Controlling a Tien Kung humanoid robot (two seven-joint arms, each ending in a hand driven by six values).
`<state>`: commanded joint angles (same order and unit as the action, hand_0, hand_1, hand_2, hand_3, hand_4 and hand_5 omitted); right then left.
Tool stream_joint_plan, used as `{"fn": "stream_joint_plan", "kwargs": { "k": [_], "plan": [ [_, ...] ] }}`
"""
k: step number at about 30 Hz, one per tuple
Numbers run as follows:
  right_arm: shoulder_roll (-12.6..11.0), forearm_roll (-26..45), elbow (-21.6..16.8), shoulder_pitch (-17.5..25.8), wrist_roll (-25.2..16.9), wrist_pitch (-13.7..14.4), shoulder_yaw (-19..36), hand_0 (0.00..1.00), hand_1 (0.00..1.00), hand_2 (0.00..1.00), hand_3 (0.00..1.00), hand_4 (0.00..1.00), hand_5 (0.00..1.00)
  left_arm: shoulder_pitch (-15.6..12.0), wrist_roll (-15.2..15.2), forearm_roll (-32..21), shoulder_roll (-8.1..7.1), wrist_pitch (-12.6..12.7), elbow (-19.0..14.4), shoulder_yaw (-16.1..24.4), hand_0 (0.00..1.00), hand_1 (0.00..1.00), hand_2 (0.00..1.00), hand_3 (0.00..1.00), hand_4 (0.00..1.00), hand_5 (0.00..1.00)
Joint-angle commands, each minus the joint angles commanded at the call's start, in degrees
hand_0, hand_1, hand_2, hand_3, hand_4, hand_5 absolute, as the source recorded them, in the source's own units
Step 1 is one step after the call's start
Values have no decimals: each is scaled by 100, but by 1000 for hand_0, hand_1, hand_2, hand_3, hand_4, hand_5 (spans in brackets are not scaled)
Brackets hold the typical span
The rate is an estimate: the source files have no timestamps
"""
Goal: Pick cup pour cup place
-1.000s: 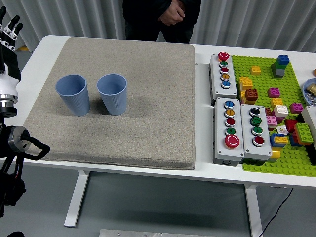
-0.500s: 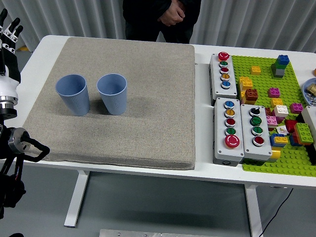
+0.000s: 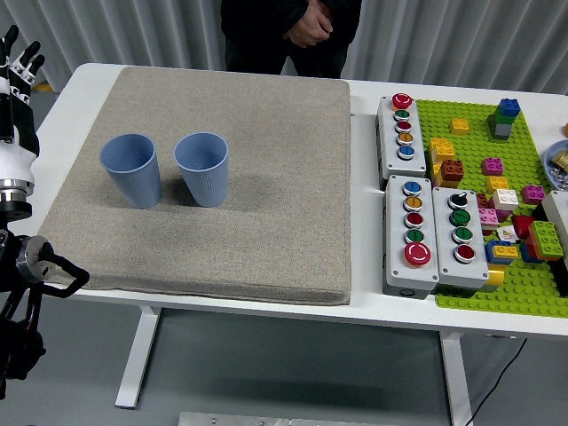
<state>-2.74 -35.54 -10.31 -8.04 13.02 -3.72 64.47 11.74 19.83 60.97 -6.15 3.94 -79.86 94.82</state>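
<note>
The left robot hand (image 3: 18, 67) is cut off by the left edge; the person (image 3: 291, 31) and the far-right bowl (image 3: 557, 164) are also cropped.

**Surfaces and materials on the counter**

The two pale blue matt plastic cups, both finely ribbed, are sitting on a coarse grey-beige woven cloth mat (image 3: 266, 222). The smooth white counter (image 3: 373, 306) is showing a faint sheen. The grey plastic button boxes (image 3: 435, 232) are carrying glossy coloured caps, beside a studded, shiny green plastic brick baseplate (image 3: 470, 106).
</note>
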Motion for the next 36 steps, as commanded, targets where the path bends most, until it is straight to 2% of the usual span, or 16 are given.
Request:
{"fn": "stream_joint_plan", "kwargs": {
  "k": [11,12,13,16,21,36],
  "plan": [
    [-13,53,0,-11,-22,2,-21,680,674,687,643,433,166,-26,-89,239,10,276,-72,-21,831,827,947,966,966,799],
    [-15,68,0,-14,-24,2,-27,680,673,686,643,433,166,-28,-102,304,9,328,-90,-39,830,825,944,964,962,748],
    [-16,72,0,-15,-25,2,-29,680,673,686,643,433,166,-28,-107,324,9,345,-96,-45,830,825,944,964,962,748],
    [-20,82,0,-20,-28,3,-27,680,673,686,643,433,166,-48,-94,350,8,519,-140,-112,830,825,944,964,962,748],
    [-35,79,0,-37,-31,-2,-23,680,673,685,643,434,165,-96,-36,346,-12,970,-237,-288,823,820,944,962,955,733],
    [-37,41,0,-48,-32,0,13,680,673,685,642,434,166,-93,-85,395,-8,859,-229,-238,824,818,945,962,953,713]
  ]
}}
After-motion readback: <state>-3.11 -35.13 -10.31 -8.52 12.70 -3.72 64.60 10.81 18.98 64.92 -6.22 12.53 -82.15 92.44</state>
